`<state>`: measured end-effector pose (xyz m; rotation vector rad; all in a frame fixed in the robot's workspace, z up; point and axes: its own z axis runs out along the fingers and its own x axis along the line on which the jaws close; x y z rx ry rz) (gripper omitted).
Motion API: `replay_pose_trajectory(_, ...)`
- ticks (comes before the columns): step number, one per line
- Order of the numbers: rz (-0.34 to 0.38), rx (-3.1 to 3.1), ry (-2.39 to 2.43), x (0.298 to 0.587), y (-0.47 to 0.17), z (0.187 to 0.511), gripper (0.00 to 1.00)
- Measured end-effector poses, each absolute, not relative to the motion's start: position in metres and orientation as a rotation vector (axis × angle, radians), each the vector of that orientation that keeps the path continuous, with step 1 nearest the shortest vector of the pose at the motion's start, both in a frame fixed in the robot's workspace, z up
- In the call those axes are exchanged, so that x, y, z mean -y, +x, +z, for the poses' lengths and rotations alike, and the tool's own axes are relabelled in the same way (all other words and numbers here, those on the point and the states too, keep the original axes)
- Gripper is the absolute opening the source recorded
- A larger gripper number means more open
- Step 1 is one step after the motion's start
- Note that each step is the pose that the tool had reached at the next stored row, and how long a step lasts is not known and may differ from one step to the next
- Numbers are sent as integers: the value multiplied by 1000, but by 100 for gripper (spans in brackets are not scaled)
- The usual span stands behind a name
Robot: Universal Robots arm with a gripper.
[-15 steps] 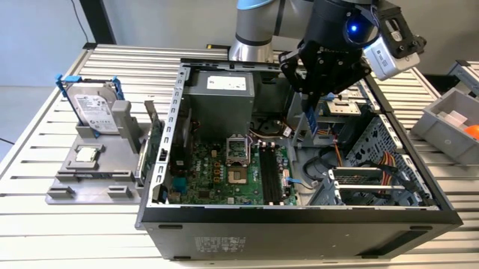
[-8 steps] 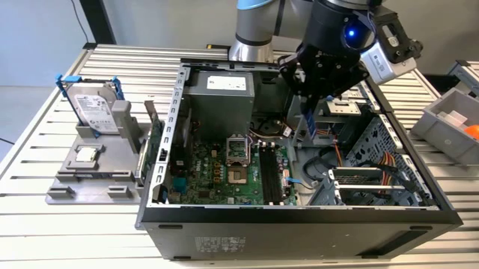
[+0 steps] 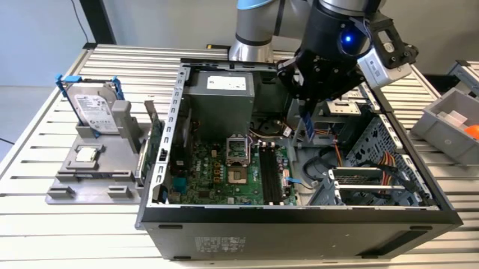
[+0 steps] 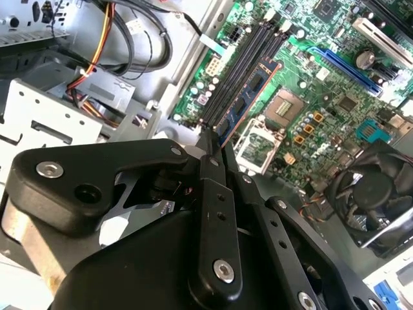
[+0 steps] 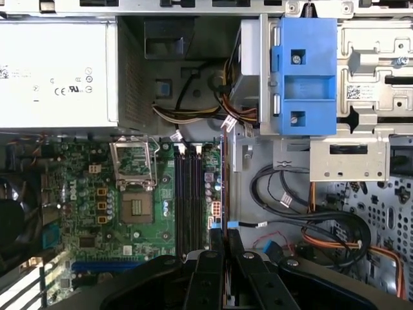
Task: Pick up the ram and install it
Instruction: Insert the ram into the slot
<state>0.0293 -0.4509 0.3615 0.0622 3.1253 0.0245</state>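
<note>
A: Status of the gripper (image 4: 213,145)?
B: Clamped on the ram (image 4: 248,97), held on edge above the motherboard's memory slots (image 4: 242,61), inside the open computer case (image 3: 299,216)
A: Risk?
B: Probably misalignment; an off-slot or tilted stick could jam

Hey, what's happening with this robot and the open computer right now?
The robot arm's gripper is shut on the ram, holding the stick above the motherboard inside the open computer case. The stick hangs near the black memory slots and isn't seated yet.
</note>
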Motion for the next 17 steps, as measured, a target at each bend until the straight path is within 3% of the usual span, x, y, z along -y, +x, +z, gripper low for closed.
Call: replay_pose_trajectory(17, 24, -3125, 62, 451, 28, 346, 0)
